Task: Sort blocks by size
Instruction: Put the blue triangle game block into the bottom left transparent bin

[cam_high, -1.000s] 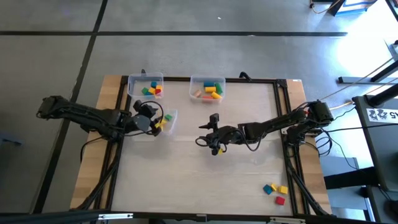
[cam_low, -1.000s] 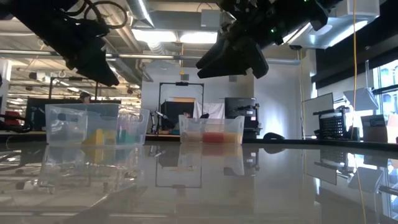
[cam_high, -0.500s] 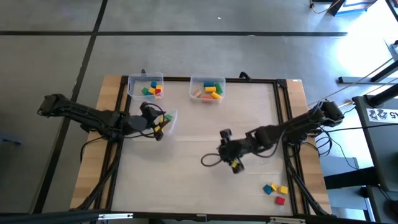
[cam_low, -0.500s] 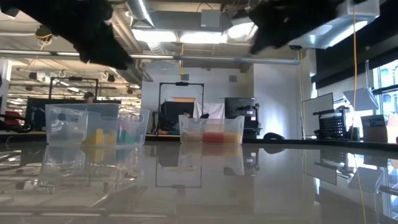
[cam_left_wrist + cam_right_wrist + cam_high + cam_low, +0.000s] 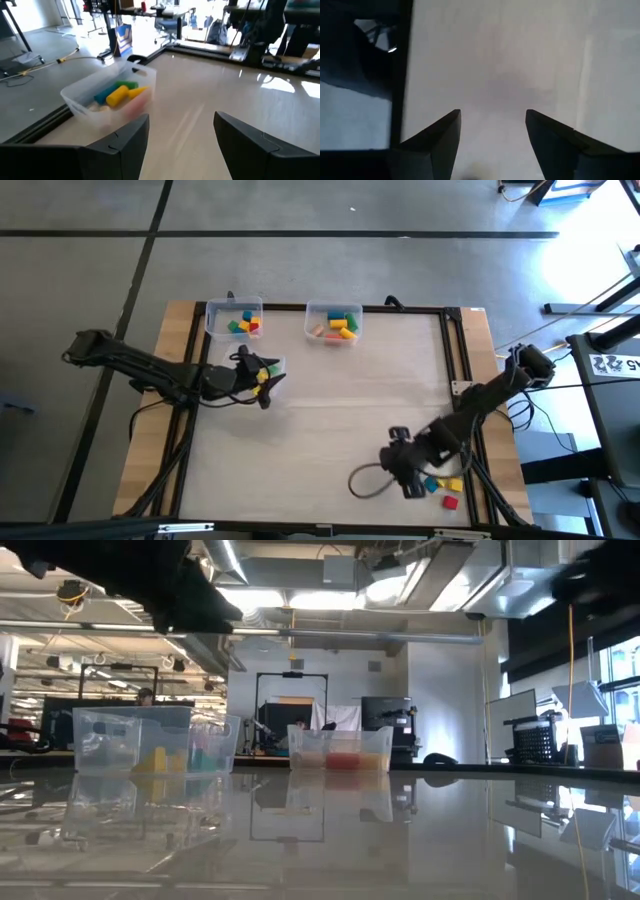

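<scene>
From above, the right gripper (image 5: 412, 482) hangs low over the near right part of the desk (image 5: 330, 395), just beside the loose blocks (image 5: 443, 486), a small cluster of blue, yellow and red pieces lying slightly to its right and a little nearer the desk's front edge; the right arm is plainly the nearer one, and the left arm is well apart from them. The left gripper (image 5: 262, 385) sits over a clear bin (image 5: 278, 366) at the left, with no block at its tip. Two more clear bins along the far edge, one at the left (image 5: 236, 319) and one nearer the middle (image 5: 333, 321), already carry sorted blocks. At desk height, the glossy surface mirrors the bins, with an open workshop of monitors and ceiling lights behind. The left wrist view shows its two fingers (image 5: 123, 147) spread with nothing between them, looking past at the middle bin. The right wrist view shows fingers (image 5: 438, 141) spread over bare pale desk, no block between them. The loose blocks look cube-like, with no long axis to line up on.
</scene>
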Controlling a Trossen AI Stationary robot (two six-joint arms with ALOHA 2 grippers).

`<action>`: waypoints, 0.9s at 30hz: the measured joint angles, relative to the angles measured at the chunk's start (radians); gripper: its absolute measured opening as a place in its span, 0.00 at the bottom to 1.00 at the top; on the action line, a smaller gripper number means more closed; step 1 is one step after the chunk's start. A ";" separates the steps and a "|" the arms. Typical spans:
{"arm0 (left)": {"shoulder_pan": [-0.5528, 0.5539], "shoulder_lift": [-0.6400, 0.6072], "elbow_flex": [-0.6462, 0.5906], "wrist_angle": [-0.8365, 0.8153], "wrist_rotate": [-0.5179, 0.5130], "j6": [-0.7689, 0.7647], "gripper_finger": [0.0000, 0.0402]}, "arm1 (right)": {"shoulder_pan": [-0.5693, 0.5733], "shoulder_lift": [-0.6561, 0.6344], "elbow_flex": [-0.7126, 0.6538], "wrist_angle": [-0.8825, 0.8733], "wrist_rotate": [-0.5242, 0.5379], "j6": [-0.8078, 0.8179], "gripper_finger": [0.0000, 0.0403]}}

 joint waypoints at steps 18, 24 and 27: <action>0.003 0.200 0.001 0.283 0.000 0.080 0.55 | 0.296 0.163 0.000 -0.179 -0.060 0.194 0.56; 0.003 0.211 0.001 0.297 0.000 0.082 0.55 | 0.344 0.215 0.000 -0.246 -0.058 0.118 0.56; 0.003 0.211 0.001 0.297 0.000 0.085 0.55 | 0.358 0.237 0.000 -0.242 -0.022 0.092 0.56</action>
